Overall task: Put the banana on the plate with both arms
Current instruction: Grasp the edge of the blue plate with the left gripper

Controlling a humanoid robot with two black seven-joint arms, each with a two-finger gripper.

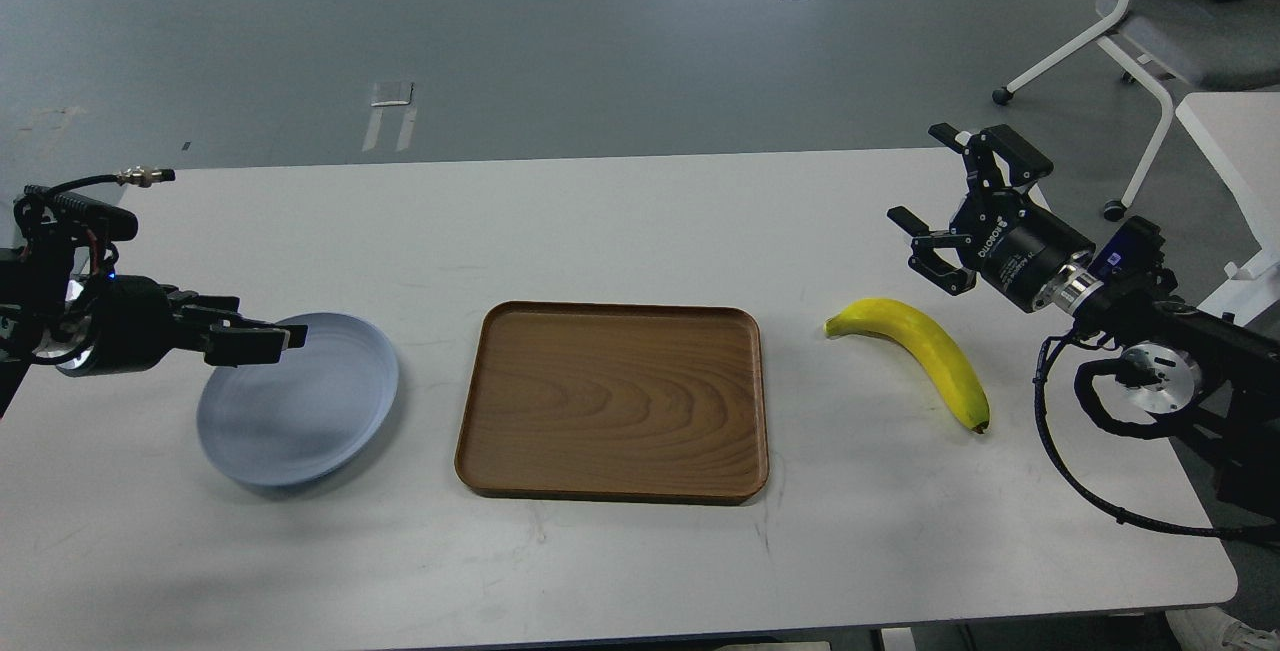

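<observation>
Plate, tray and banana in a row across the white table (620,221)

Left gripper (285,336), fingers close together, grips the near-left blue-grey plate (300,411) at its upper rim, tilting it. The wooden tray (612,396) sits centre-frame; the banana (925,351) lies right, below the spread-fingered right gripper (925,193).

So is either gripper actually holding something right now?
The left gripper pinches the plate by its upper rim, tilting it. The right gripper is open and empty.

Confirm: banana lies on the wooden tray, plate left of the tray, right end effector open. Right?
Not quite. In the head view the banana lies on the table, right of the tray. The plate is left of the tray, and the right end effector is open.
</observation>
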